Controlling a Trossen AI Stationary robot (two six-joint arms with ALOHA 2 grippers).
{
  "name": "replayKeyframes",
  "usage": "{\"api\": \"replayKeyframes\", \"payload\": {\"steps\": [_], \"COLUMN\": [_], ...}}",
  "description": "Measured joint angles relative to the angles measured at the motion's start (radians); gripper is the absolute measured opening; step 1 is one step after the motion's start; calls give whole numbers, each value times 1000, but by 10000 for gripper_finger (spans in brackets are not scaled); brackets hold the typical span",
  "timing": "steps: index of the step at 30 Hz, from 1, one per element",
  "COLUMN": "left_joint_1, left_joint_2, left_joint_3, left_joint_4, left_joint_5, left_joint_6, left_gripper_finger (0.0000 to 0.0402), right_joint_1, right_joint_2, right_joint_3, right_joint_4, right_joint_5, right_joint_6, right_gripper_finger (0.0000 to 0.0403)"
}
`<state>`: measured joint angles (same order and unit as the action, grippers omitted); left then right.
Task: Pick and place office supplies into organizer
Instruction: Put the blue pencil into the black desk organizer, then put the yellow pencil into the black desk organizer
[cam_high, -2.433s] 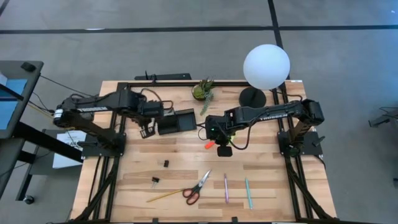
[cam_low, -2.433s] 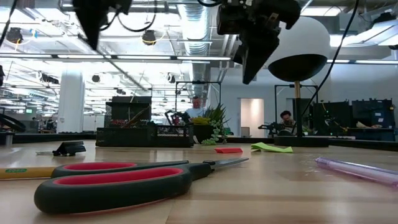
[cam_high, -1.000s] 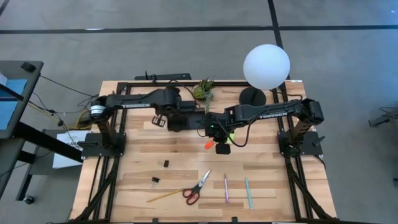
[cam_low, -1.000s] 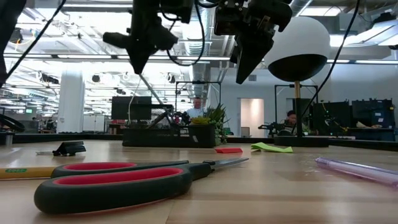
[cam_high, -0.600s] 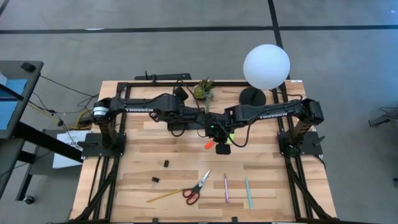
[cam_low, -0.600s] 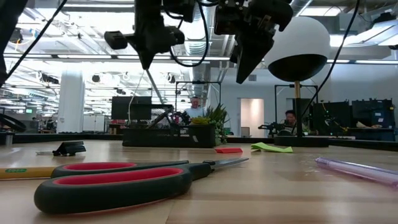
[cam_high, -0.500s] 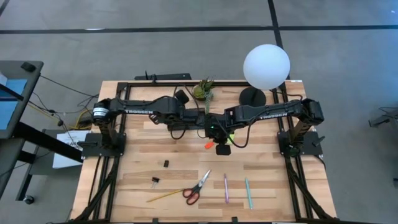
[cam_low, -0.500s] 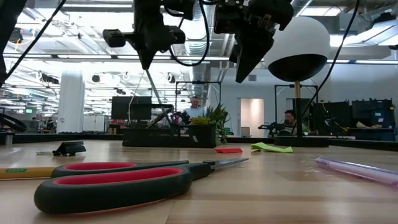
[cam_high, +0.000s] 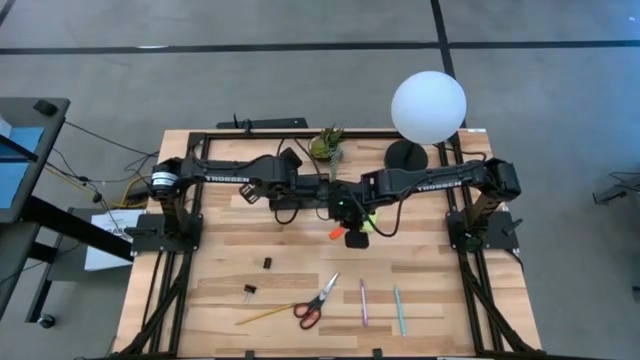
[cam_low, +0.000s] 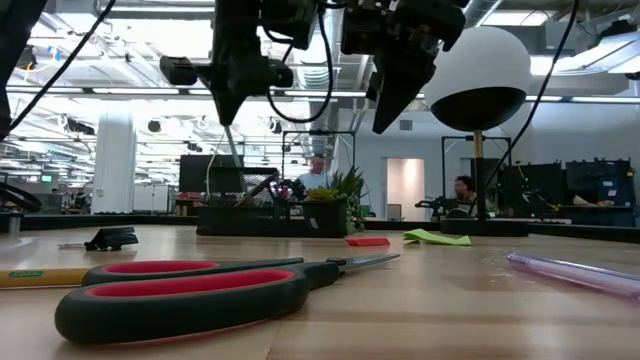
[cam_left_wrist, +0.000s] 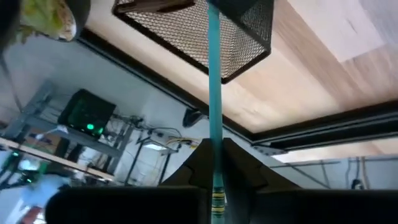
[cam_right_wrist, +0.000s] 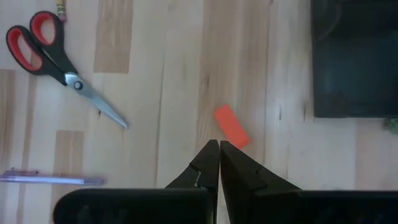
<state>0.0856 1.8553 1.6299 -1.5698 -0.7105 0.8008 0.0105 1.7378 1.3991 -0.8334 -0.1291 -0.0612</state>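
My left gripper (cam_high: 296, 186) (cam_left_wrist: 213, 148) is shut on a thin teal pen (cam_left_wrist: 213, 93) above the black mesh organizer (cam_left_wrist: 205, 31) (cam_low: 270, 216), which the arms largely hide in the high view. My right gripper (cam_high: 357, 238) (cam_right_wrist: 219, 149) is shut and empty, high above the orange eraser (cam_right_wrist: 231, 126) (cam_high: 335, 233). The lime-green sticky pad (cam_high: 371, 220) lies flat beside it. The red-handled scissors (cam_high: 318, 298) (cam_right_wrist: 56, 53), a purple pen (cam_high: 363, 302), another teal pen (cam_high: 399, 310), a yellow pencil (cam_high: 265, 314) and two black clips (cam_high: 267, 263) lie flat near the near edge. My left gripper pinches the teal pen near one end (cam_left_wrist: 214, 177) between its two fingers. The pen runs on ahead of the fingertips, in line with the fingers, toward the organizer's open top. It is clear of the table. Whether its far end touches the organizer, I cannot tell.
A small potted plant (cam_high: 327, 145) and a lamp with a white globe (cam_high: 428, 105) on a round black base (cam_high: 406, 155) stand at the far edge. Both arms meet over the table's middle. Bare wood lies between the organizer and the items at the near edge.
My left gripper has moved a little toward the table's right, carrying the pen over the organizer, and has stayed shut on it. The right arm has kept still.
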Motion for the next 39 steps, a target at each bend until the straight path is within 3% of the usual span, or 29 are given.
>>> {"api": "replayKeyframes", "payload": {"steps": [10, 16, 20, 24, 30, 35, 39], "left_joint_1": [0, -1, -3, 2, -6, -131, -320], "left_joint_2": [-1, -1, -1, -5, -144, -268, -338], "left_joint_3": [0, 27, 104, 244, 303, 301, 294], "left_joint_4": [63, 93, 77, -5, 44, 24, 24], "left_joint_5": [104, 104, 118, 175, 314, 282, 155], "left_joint_6": [-175, -303, -440, -691, -1015, -1225, -1426], "left_gripper_finger": [106, 136, 133, 121, 95, 68, 55], "right_joint_1": [11, 49, 79, 106, 187, 259, 286], "right_joint_2": [0, -41, -139, -271, -431, -520, -628], "right_joint_3": [0, 0, 0, 0, 0, -10, -106], "right_joint_4": [-40, -117, -154, -142, -34, -7, 74], "right_joint_5": [0, 0, 0, 1, 60, 87, 173], "right_joint_6": [10, 89, 158, 243, 274, 246, 288], "right_gripper_finger": [8, 8, 8, 8, 8, 8, 8]}}
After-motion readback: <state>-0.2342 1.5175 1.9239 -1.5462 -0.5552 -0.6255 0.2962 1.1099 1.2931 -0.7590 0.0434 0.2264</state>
